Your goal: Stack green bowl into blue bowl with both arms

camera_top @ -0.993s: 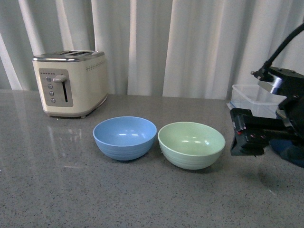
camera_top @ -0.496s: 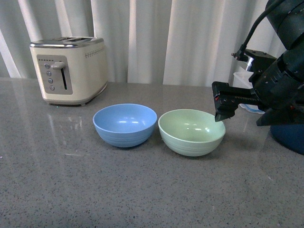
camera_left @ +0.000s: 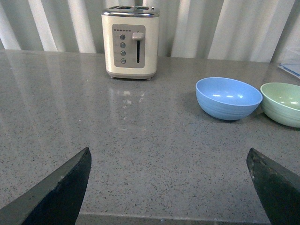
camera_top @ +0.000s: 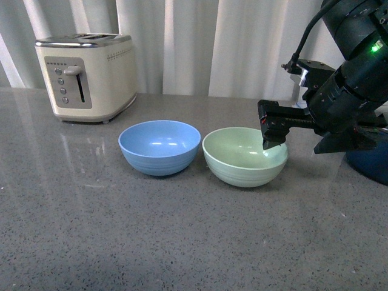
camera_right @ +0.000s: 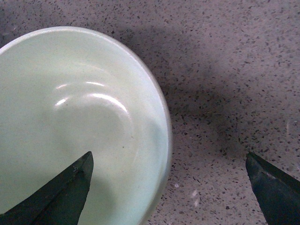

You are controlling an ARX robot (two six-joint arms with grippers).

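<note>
Right hand (camera_right: 168, 154) spread astride green bowl (camera_right: 70, 117) rim, blue bowl (camera_top: 159, 147) alongside; left hand (camera_left: 168, 150) spread.

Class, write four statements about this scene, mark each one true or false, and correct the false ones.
1. The green bowl sits inside the blue bowl. False: they stand side by side on the table.
2. The right gripper is open above the green bowl's rim. True.
3. The left gripper holds the blue bowl. False: it is open and empty, away from both bowls.
4. Both bowls are empty. True.
</note>
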